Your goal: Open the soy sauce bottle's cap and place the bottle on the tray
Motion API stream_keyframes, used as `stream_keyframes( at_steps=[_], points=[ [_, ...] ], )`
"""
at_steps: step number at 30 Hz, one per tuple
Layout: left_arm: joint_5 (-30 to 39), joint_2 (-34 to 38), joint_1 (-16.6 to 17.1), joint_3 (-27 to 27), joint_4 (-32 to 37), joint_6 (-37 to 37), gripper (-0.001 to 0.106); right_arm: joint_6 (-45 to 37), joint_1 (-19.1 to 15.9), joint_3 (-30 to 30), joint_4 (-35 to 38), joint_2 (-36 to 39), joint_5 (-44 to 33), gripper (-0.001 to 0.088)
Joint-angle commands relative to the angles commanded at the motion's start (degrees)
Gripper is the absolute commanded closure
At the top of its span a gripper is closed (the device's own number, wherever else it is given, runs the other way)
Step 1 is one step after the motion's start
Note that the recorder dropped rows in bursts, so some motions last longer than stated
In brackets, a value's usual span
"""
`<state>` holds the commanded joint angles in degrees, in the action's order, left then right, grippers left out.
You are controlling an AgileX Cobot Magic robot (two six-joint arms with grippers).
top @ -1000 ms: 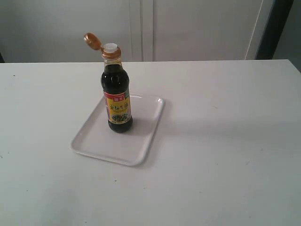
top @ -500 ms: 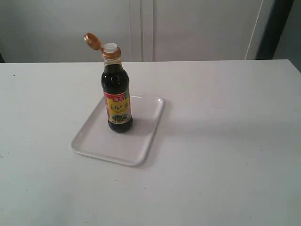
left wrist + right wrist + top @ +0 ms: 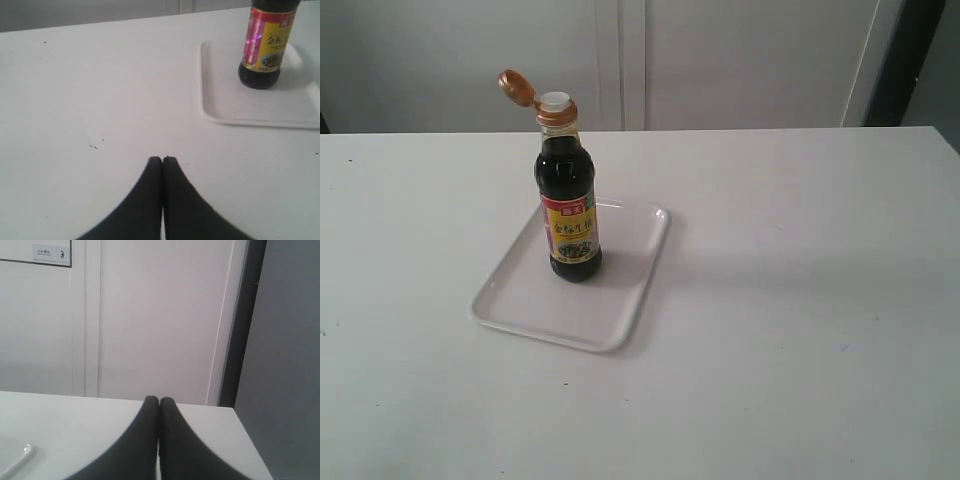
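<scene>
Exterior view: soy sauce bottle (image 3: 568, 195) stands upright on tray (image 3: 520, 300), cap (image 3: 516, 87) open.

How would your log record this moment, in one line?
soy sauce bottle: upright on tray | cap: open | left gripper: shut, empty | right gripper: shut, empty

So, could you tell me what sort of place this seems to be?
Probably a lab or office room: a bare white table, plain pale wall panels, and a small wall sign.
</scene>
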<state>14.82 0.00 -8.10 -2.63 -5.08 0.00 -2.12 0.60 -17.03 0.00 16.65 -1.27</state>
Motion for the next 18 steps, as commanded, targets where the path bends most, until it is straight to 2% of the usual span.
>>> stream_keyframes(
  at_steps=[5, 18],
  points=[
    [-0.23, 0.00, 0.00, 2.63, 0.00, 0.00, 0.105, 0.00, 0.00, 0.00, 0.00, 0.00, 0.00, 0.0868],
    [-1.57, 0.00, 0.00, 2.63, 0.00, 0.00, 0.105, 0.00, 0.00, 0.00, 0.00, 0.00, 0.00, 0.0868]
  ],
)
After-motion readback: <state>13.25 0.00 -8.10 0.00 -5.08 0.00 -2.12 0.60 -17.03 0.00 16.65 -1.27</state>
